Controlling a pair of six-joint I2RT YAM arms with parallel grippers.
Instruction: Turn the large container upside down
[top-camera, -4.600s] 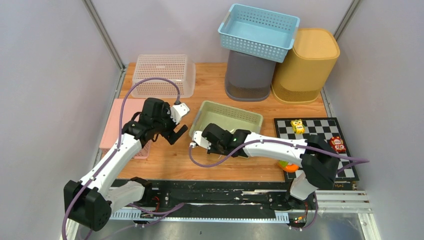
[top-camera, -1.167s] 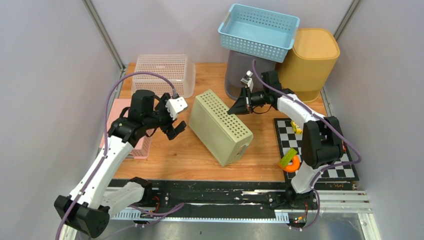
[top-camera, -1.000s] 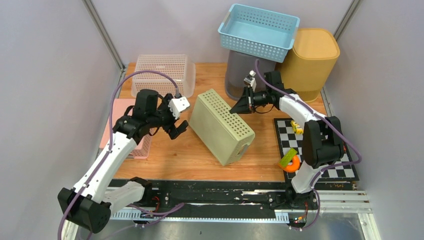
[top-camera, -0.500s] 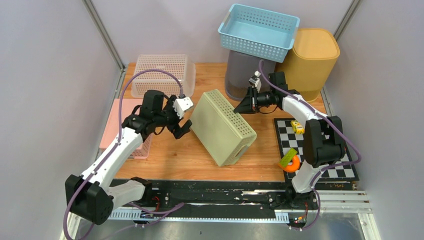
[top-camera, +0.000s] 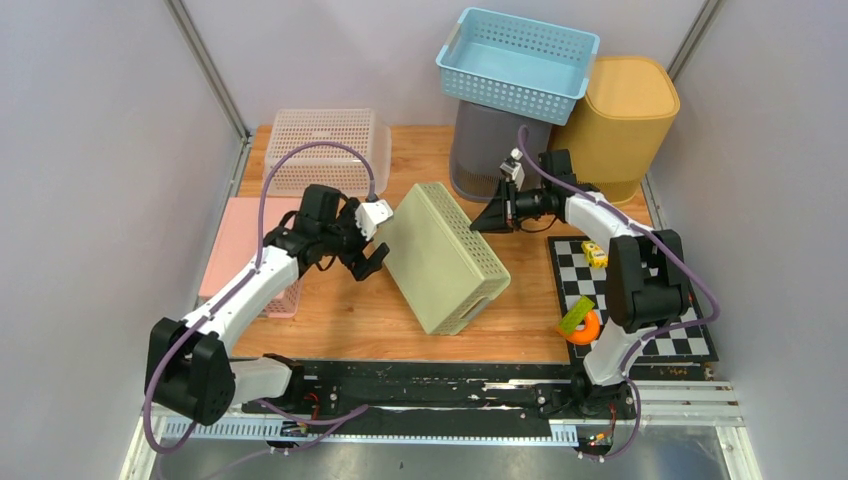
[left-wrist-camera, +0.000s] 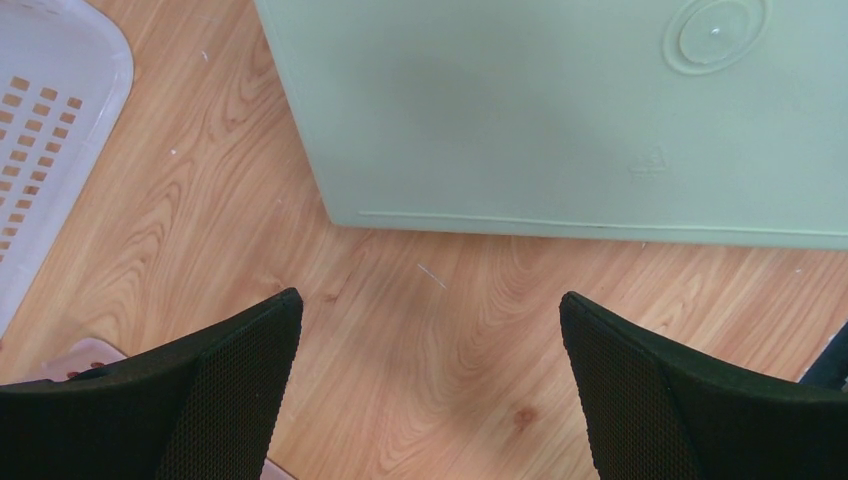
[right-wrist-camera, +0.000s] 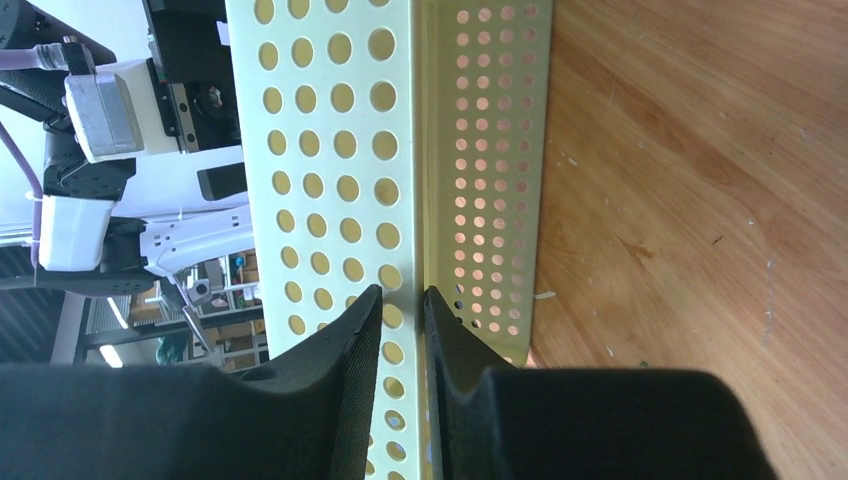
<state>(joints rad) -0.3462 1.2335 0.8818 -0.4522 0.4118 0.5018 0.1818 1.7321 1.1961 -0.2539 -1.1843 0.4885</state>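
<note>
Green perforated plastic container lay on its side; your left gripper gaped; your right gripper straddled its edge, hold unclear.

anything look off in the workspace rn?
Green container lies on its side, skewed across the table, neither upright nor inverted. Blue basket also sits tilted on the grey bin.

the left arm and right arm have white link shells and black joints. a purple cable loops along each. their fingers are black, finely mesh-textured.
</note>
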